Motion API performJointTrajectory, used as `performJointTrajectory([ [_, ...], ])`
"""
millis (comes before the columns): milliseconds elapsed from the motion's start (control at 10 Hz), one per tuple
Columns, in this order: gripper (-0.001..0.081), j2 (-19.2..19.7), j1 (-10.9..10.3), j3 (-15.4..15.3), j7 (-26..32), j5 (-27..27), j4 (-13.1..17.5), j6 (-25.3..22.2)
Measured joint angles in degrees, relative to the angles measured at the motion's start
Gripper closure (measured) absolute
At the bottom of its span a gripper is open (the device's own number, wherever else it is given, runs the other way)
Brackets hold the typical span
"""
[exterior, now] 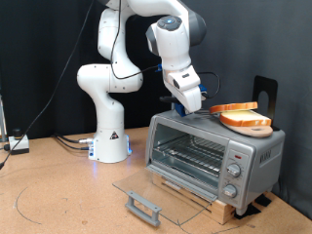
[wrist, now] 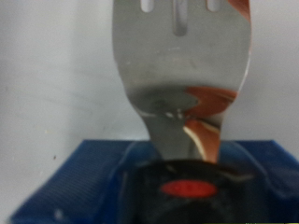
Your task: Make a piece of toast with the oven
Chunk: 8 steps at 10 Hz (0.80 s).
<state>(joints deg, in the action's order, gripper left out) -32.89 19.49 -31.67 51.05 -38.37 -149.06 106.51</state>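
The silver oven [exterior: 210, 151] stands at the exterior view's right with its glass door [exterior: 161, 187] dropped open and the wire rack bare. A pale slice of toast [exterior: 246, 120] lies on the oven's top, with a flat orange-brown piece [exterior: 234, 106] just above it; I cannot tell whether that is the plate or the second slice. My gripper [exterior: 191, 100] hovers over the oven's top left corner, beside the toast. In the wrist view the gripper [wrist: 192, 187] is shut on the black handle of a slotted metal spatula [wrist: 177, 65], whose blade mirrors something orange.
The oven sits on a wooden board [exterior: 200, 203]. The open door's grey handle [exterior: 143, 206] juts out over the table in front. A black stand [exterior: 265, 93] rises behind the oven. The robot base [exterior: 109, 136] and cables [exterior: 19, 144] are at the left.
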Motion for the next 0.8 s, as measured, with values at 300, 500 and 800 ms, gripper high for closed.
performJointTrajectory([
  [300,0.0411,0.0,0.0,0.4,0.2,-1.7,1.6,-0.2],
  [500,0.0411,0.1,0.1,0.4,0.1,-1.7,2.8,-0.2],
  [800,0.0411,0.9,0.3,0.2,-0.2,-1.7,4.0,1.4],
])
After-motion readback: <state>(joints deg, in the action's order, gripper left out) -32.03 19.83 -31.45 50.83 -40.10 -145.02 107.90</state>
